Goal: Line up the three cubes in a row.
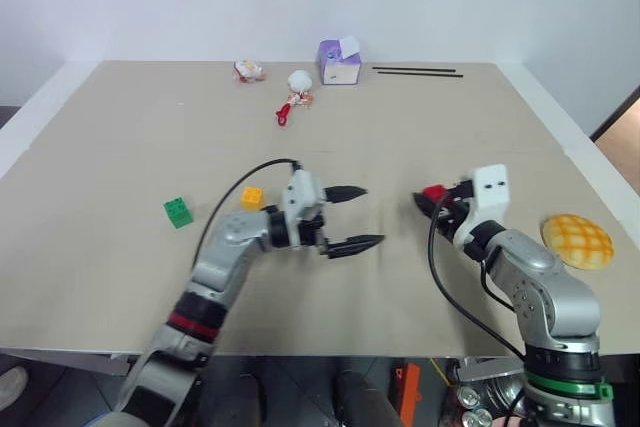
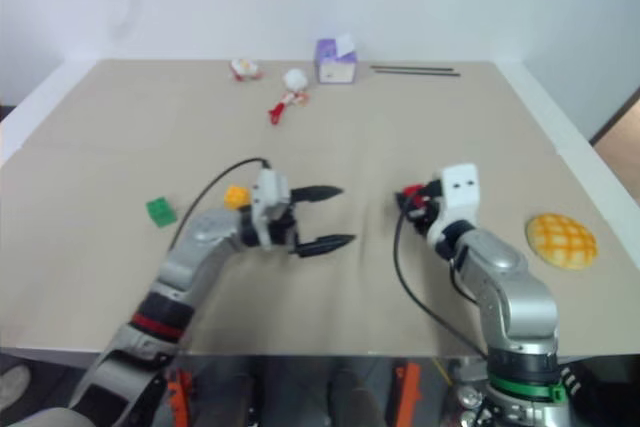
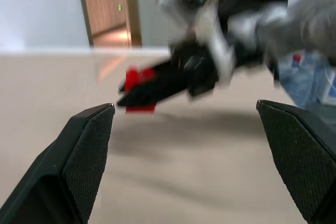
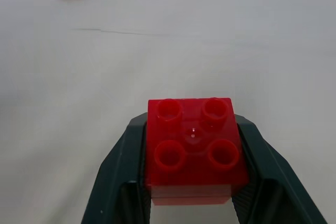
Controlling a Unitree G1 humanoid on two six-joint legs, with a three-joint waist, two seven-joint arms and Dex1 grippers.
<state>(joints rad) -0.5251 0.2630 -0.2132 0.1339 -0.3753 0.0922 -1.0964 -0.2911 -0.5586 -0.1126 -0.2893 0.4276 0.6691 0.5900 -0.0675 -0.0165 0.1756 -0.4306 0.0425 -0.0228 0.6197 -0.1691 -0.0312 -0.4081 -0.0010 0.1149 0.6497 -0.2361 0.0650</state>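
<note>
We reach our left gripper (image 1: 357, 217) toward the right above the near middle, its two fingers spread wide and holding nothing. Our right gripper (image 1: 432, 197) points left toward it, fingers clamped on the red cube (image 4: 194, 148).

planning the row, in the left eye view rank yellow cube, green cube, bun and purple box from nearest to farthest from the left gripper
From the left gripper:
1. yellow cube, just behind its wrist
2. green cube, farther to the robot's left
3. purple box, at the far edge
4. bun, at the right edge
</note>
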